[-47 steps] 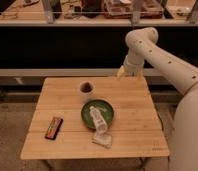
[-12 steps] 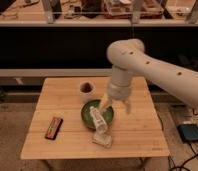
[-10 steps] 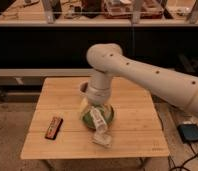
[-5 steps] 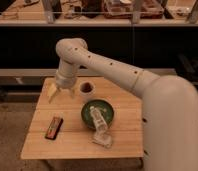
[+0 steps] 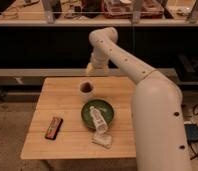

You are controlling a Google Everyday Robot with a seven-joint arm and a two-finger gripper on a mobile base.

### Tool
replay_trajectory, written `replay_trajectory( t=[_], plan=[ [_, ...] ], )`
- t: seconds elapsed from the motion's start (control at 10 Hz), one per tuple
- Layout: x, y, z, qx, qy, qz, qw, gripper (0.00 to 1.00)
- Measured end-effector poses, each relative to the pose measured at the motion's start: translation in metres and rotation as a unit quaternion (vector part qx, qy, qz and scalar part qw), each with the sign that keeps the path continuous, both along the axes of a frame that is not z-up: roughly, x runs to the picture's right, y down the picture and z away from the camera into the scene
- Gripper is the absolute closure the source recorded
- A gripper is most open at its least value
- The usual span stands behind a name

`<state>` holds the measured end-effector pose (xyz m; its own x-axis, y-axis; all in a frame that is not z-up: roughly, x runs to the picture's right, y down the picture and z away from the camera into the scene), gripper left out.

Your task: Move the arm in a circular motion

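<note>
arm reaches over the far edge of the table, gripper hanging just behind the cup; its opening cannot be told, nothing seen held. judged mid-circle; next move calls for a curved sweep clear of the cup

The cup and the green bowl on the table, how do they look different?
The cup is small and pale with a dark inside; the bowl is wider, shallower and green. The cup carries nothing, while a plastic bottle lies across the bowl's rim. The cup sits farther back than the bowl, close to the gripper. Both stand upright on the wooden table.
</note>
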<state>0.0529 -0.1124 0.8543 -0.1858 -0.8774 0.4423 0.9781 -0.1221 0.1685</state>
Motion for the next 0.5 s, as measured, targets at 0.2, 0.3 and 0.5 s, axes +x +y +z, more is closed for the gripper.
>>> replay_trajectory(
  t=[0.2,0.3,0.5],
  plan=[
    [0.14,-0.002,-0.016,0.02,0.119,0.062,0.9907,0.3],
    [0.185,0.007,-0.03,0.021,0.159,0.084,0.9835,0.3],
    [0.287,0.054,-0.091,0.011,0.258,0.14,0.9558,0.3]
  ],
)
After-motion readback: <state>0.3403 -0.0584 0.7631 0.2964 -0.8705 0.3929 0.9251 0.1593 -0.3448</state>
